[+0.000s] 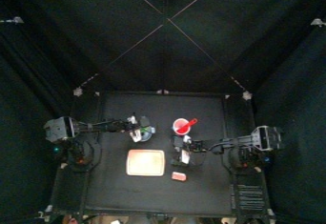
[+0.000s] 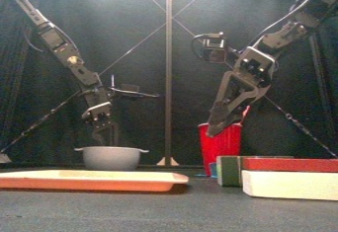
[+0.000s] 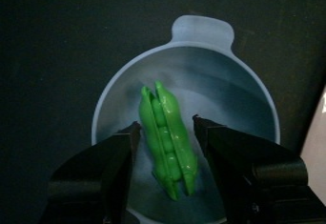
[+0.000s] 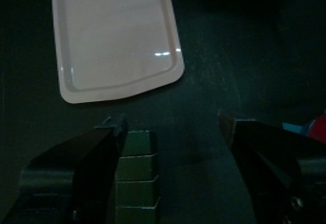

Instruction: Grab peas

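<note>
From above, we see the black table (image 1: 114,194) with a salmon-pink board (image 1: 145,161) near its middle, a red cup (image 1: 182,126) beyond it, and a small red block (image 1: 178,175) beside the board. The left gripper (image 1: 137,128) hangs over a pale bowl (image 1: 143,132).

At table height, we see the grey bowl (image 2: 111,158) under the left gripper (image 2: 99,127). The right gripper (image 2: 219,125) hangs in front of the red cup (image 2: 220,142).

Through the left wrist, we see the peas (image 3: 169,142), a green pod, lying in the bowl (image 3: 235,85) between the spread jaws, which grasp nothing.

Through the right wrist, its jaws stand apart and empty over a green block (image 4: 136,166), near the board (image 4: 114,37). We read no writing anywhere.
</note>
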`<act>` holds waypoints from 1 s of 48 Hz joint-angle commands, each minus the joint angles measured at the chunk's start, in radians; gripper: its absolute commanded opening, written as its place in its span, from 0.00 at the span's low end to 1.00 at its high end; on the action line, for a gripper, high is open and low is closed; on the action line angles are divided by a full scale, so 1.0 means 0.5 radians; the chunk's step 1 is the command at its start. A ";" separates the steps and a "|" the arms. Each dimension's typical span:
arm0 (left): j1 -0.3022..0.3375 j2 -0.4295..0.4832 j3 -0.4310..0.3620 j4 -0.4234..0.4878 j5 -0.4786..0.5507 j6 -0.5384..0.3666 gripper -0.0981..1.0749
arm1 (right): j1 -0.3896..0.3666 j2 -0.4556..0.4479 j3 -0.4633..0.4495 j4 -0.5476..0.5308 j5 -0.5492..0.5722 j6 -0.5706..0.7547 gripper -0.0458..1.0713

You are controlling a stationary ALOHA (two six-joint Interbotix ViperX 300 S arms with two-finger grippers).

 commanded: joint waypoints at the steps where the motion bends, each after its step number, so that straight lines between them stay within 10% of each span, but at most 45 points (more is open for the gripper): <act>1: 0.009 0.006 -0.021 0.009 -0.006 0.000 0.82 | -0.003 -0.058 -0.012 0.003 -0.015 0.003 0.97; 24: 0.003 0.043 -0.021 0.000 -0.003 0.000 0.81 | -0.006 -0.058 -0.009 0.003 -0.015 0.003 0.97; 48: -0.003 -0.018 -0.037 0.000 -0.003 0.003 0.56 | -0.006 -0.058 -0.009 0.003 -0.015 0.003 0.97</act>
